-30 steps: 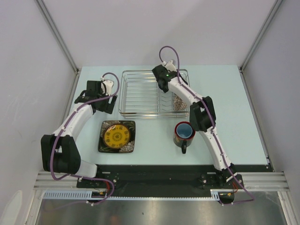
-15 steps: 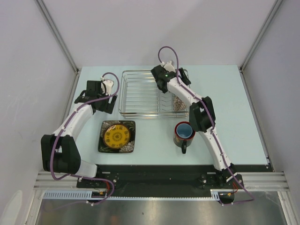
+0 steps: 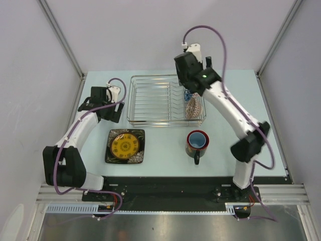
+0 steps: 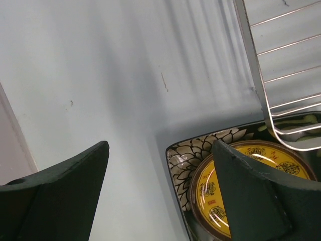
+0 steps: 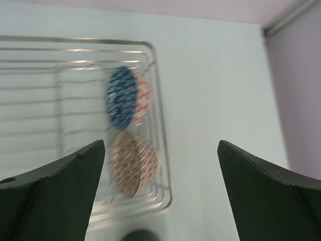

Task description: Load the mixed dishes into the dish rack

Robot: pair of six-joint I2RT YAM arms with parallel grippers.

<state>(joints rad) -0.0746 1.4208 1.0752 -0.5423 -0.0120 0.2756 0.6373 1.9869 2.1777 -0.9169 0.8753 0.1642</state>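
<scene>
The dish rack (image 3: 150, 103) sits toward the far side of the pale worktop (image 3: 214, 116). Two small bowls stand on edge in its right end, side by side. From above, the blue bowl (image 3: 187, 94) is the one nearer the rack's back rail and the brown-speckled bowl (image 3: 191, 108) the one nearer its front rail. The rest of the rack holds only bare wires.

The right wrist view adds what the top view cannot. The blue bowl has a red-and-white pattern on its other face, and both bowls lean between the wires close to the rack's right rim. That view is somewhat blurred. The right gripper (image 5: 160, 145) hangs above the rack's right end with its jaws spread wide and nothing between them.

Only the top view shows the whole mug (image 3: 196, 142). It stands upright on the worktop in front of the rack's right end, with a blue inside and its handle turned away from the rack.

In front of the rack's left end, the round yellow plate (image 3: 125, 145) lies on the square black plate (image 3: 138, 156). The left wrist view brings out the black plate's white petal pattern and the yellow plate's dark motifs. The rack's corner wire crosses in front of them. The left gripper (image 4: 161, 145) hovers just left of the rack, its jaws wide apart and empty.
</scene>
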